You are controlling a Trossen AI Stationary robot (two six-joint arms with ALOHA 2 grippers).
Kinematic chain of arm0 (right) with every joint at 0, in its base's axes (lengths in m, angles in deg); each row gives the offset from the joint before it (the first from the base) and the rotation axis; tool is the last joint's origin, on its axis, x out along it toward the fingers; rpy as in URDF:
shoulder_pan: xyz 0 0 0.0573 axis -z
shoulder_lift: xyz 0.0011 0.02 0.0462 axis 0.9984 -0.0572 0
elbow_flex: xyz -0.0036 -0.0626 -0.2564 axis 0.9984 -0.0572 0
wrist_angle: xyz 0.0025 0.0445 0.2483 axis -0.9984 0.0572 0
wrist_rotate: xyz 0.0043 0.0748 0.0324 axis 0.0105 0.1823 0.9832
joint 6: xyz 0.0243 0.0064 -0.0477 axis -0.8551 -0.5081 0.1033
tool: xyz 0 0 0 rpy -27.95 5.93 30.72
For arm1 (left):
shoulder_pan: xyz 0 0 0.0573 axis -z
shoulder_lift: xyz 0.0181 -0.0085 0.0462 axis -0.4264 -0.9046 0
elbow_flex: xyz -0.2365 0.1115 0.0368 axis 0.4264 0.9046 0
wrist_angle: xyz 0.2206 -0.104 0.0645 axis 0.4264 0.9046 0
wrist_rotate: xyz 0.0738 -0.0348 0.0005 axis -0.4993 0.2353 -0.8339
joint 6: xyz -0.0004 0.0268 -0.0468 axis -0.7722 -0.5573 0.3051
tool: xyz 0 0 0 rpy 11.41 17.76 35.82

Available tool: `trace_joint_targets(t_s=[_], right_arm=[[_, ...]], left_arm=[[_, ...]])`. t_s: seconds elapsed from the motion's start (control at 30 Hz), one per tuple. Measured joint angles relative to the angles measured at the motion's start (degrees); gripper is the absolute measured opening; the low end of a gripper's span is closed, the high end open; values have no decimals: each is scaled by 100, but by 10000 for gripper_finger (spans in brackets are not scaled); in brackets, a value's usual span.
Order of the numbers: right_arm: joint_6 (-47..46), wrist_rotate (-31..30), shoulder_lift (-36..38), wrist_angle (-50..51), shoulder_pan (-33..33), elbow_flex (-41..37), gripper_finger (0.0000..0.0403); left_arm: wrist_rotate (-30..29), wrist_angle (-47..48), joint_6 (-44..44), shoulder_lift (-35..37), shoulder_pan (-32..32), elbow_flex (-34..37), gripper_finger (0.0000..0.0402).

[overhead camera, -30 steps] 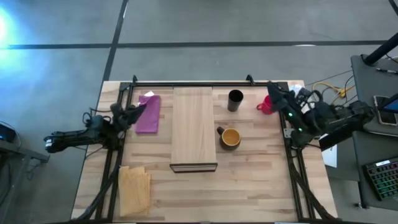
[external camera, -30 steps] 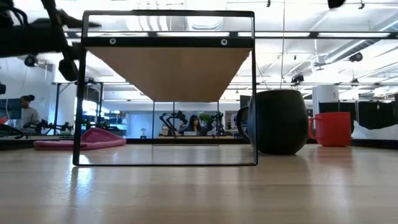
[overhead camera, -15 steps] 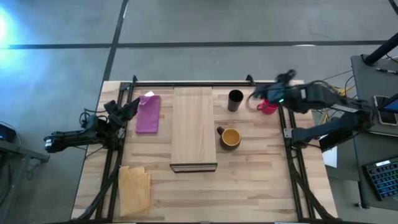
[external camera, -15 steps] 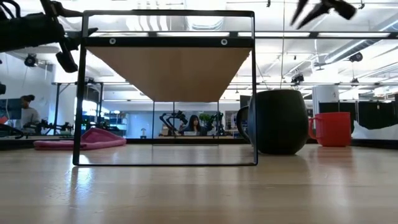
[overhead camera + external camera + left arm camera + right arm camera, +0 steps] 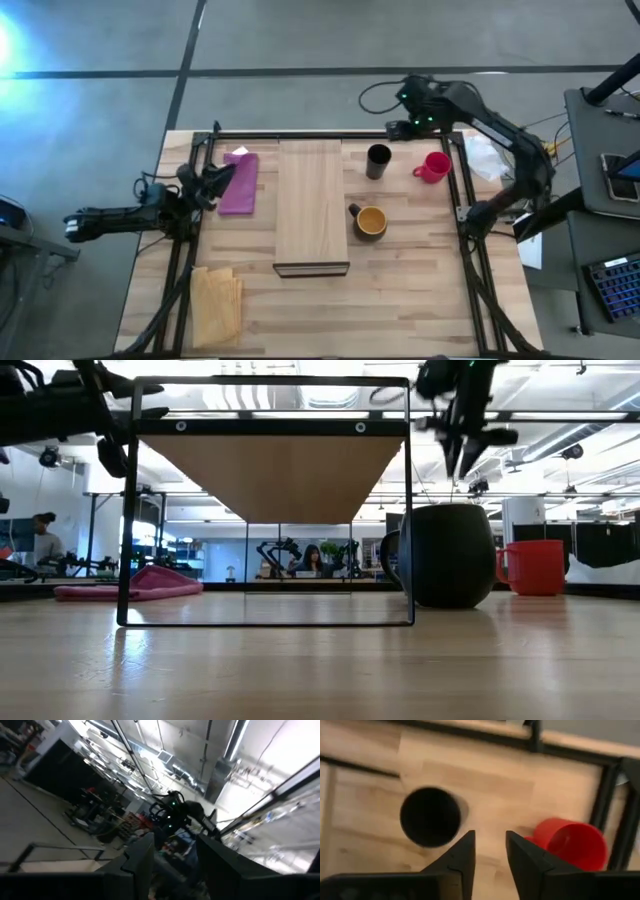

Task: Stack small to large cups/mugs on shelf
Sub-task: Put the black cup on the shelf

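The shelf [image 5: 311, 200] is a long pale board raised above the table's middle, with its dark wire frame [image 5: 270, 500] at the near end. Right of it, each resting on its base, stand the black tumbler [image 5: 378, 160], which also shows in the right wrist view [image 5: 430, 816], the dark mug with the yellow inside [image 5: 369, 221] and the red mug [image 5: 434, 166] [image 5: 572, 845]. My right gripper [image 5: 400, 128] [image 5: 490, 855] is open and points down from high above the table's far edge, between the tumbler and the red mug. My left gripper [image 5: 220, 178] [image 5: 172, 857] is open beside the purple cloth.
A purple cloth [image 5: 238, 182] lies left of the shelf and a tan folded cloth [image 5: 215, 305] lies at the near left corner. Black frame rails [image 5: 300, 134] run along the table's far, left and right sides. People sit in the room behind [image 5: 313, 560].
My right arm has swung from the table's right side over to the far edge, and its gripper has tipped to point down near the tumbler and the red mug. The cups and the shelf have stayed where they were.
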Motion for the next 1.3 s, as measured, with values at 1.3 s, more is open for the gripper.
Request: trace_joint_targets(t_s=[1.3], right_arm=[[256,-256,-1321,-1094,-381,-702,117]], left_arm=[[-39,1687,-182,-202,-1,0,133]])
